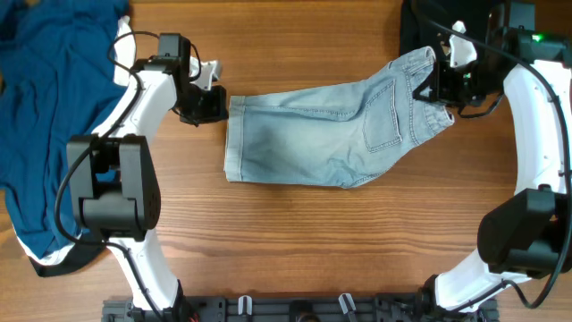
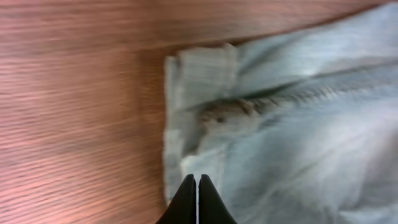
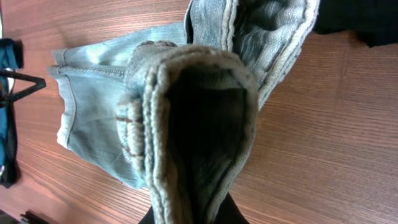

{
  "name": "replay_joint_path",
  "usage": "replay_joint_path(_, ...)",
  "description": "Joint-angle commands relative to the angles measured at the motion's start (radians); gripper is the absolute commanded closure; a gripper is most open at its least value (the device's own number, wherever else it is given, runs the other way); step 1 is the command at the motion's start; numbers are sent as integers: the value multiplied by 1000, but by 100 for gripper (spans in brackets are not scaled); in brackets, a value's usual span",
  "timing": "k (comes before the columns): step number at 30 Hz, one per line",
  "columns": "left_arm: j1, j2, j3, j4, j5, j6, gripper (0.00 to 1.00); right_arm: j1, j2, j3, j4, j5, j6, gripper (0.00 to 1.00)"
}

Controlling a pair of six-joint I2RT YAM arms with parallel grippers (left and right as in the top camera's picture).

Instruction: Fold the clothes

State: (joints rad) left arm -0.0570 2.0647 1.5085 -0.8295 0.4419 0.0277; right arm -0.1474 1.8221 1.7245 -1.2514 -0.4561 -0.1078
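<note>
Pinching the raised waistband of the denim shorts in the right gripper; stretched left to right across the table, cuffed hems flat just beside the left gripper, clenched on nothing. Likely fold: waist toward hems.

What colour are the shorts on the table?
The shorts are pale, faded blue denim; overhead shows best.

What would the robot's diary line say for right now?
task: fold denim shorts | left gripper: shut, at cuffed hem, hold unclear | right gripper: shut on waistband, held up
</note>
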Motion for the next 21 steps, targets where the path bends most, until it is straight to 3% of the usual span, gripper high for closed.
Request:
replay_joint_path(1,3,39,-15,-14,108,51,96,4,-31,16,5,-51,-20,96)
replay_joint_path(9,3,64,-173,91,106,42,96,4,-31,17,8,-51,-11,96)
replay_joint_path(12,3,64,-200,150,65,-29,96,35,-31,16,18,-80,16,96)
replay_joint_path(15,3,64,-244,202,62,-66,96,138,-31,16,66,-84,90,96)
replay_joint_path(21,3,64,-272,222,63,-74,96,517,30,16,277,72,356,96)
